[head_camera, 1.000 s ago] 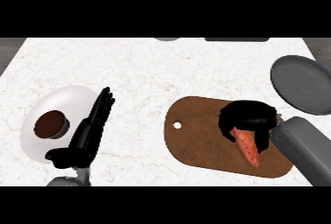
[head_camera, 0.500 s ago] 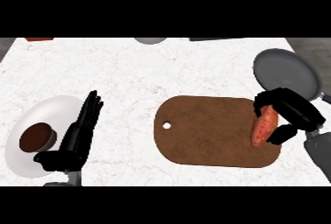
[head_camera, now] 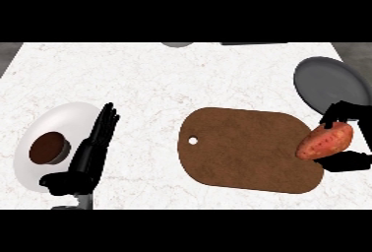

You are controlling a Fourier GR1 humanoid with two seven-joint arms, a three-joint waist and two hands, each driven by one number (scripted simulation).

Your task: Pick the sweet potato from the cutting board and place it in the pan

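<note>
A white marbled counter [head_camera: 167,78] carries a brown cutting board [head_camera: 247,147] with a hanging hole, a grey pan [head_camera: 330,83] at the right rear, and a white plate [head_camera: 62,128] with a dark brown round item [head_camera: 46,147] at the left. The right hand [head_camera: 347,138] has its fingers curled round the sweet potato [head_camera: 325,141], which sits at the board's right edge, apparently lifted clear. To do the carry well, the hand should raise the sweet potato above the pan's rim, travel up-view until it is over the pan's middle, then lower before opening. The left hand [head_camera: 87,157] rests open beside the plate, fingers straight.
</note>
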